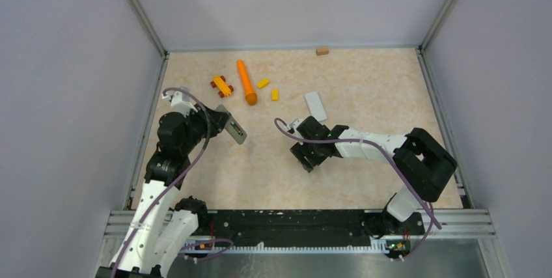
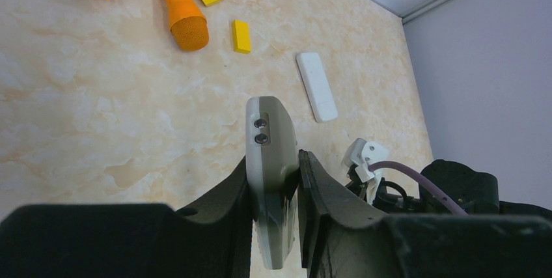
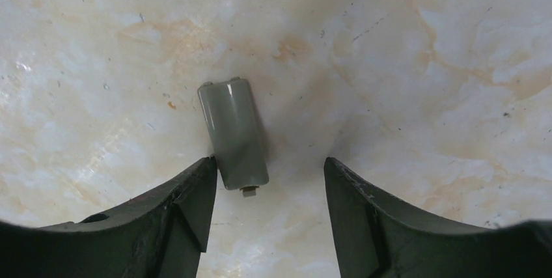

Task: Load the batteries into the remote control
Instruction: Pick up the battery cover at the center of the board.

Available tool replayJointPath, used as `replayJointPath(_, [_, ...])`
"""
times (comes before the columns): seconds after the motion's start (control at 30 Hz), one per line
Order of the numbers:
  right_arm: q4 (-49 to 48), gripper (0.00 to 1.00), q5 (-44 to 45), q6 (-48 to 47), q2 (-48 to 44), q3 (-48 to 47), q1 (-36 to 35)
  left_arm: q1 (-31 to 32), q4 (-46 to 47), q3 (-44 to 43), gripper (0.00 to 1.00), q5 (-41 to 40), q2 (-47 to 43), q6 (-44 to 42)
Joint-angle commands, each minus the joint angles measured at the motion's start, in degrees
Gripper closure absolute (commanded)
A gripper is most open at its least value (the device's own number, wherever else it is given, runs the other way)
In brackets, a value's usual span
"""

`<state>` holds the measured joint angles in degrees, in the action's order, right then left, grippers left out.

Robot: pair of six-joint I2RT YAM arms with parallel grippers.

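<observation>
L gripper (image 2: 273, 164) pinches grey remote (image 2: 270, 118), rounded slab on edge, centre-bottom of left wrist view; two small round dots (image 2: 260, 123) near its tip. R gripper (image 3: 268, 164) spread over grey cover (image 3: 233, 133), mid-frame.

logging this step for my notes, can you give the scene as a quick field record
left gripper: shut on the grey remote
right gripper: open, low over the table
battery cover: grey, flat on table between right gripper's fingers
white remote: on table, beyond right gripper
far side: orange toy microphone, yellow blocks, toy car
batteries: none clearly visible
</observation>
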<state>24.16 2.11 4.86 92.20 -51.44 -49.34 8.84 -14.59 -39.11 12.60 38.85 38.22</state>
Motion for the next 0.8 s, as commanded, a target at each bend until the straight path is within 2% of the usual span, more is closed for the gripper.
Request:
replayJointPath(0.0, [2.5,0.40,-1.9,-5.3,-2.4,-1.0,-0.4,-0.5,3.8,-0.4,1.00,0.1,-0.7,0.1])
replayJointPath(0.37, [0.1,0.61,-4.9,-9.2,0.2,-1.3,-1.7,-0.7,3.8,-0.4,1.00,0.5,-0.4,0.2])
replayJointPath(0.5, [0.6,0.74,-4.4,-9.5,0.1,-1.3,-2.1,-0.8,3.9,-0.2,1.00,0.7,-0.5,0.3])
replayJointPath(0.6, [-1.2,0.82,-2.6,-8.1,-2.2,-0.8,-2.1,-0.8,4.8,0.2,1.00,2.0,-0.2,0.7])
replayJointPath(0.77, [-8.1,0.84,-1.4,-3.6,-11.1,1.8,-2.1,-0.8,10.5,1.9,1.00,8.1,1.4,3.4])
